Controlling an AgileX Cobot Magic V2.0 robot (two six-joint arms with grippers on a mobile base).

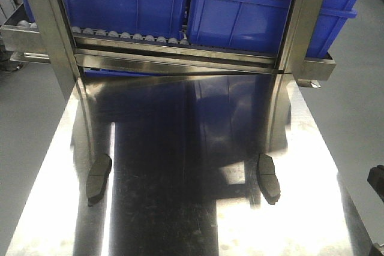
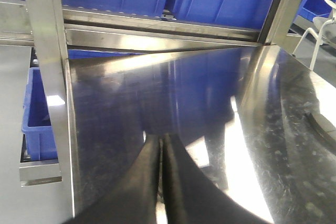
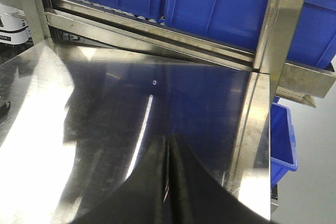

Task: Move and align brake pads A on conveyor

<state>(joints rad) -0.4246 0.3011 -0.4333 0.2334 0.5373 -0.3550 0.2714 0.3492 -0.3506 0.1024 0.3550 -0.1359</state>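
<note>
Steel polished to a mirror makes up the table (image 1: pixel 180 214), and two brake pads lie flat on it, on the near side of the rack (image 1: pixel 174 52) that stands across the table's far end. The left pad (image 1: pixel 99 178) sits in line with the rack's left post (image 1: pixel 48 34), and the right pad (image 1: pixel 269 178) in line with the rack's right post (image 1: pixel 297 22). They are well apart, with bare steel between them. Each pad lies lengthwise toward the rack, its far end angled slightly inward. Both are dark grey and cast dim reflections in the metal.

Two blue bins (image 1: pixel 120 1) stand side by side on the rack's row of rollers (image 1: pixel 120 35), and their colour is mirrored in the tabletop below.

From the wrist cameras, the left fingers (image 2: pixel 157 145) are pressed together with nothing between them and point toward the rack over bare steel. The right fingers (image 3: pixel 165 148) are likewise together and empty. Neither pair touches a pad.
</note>
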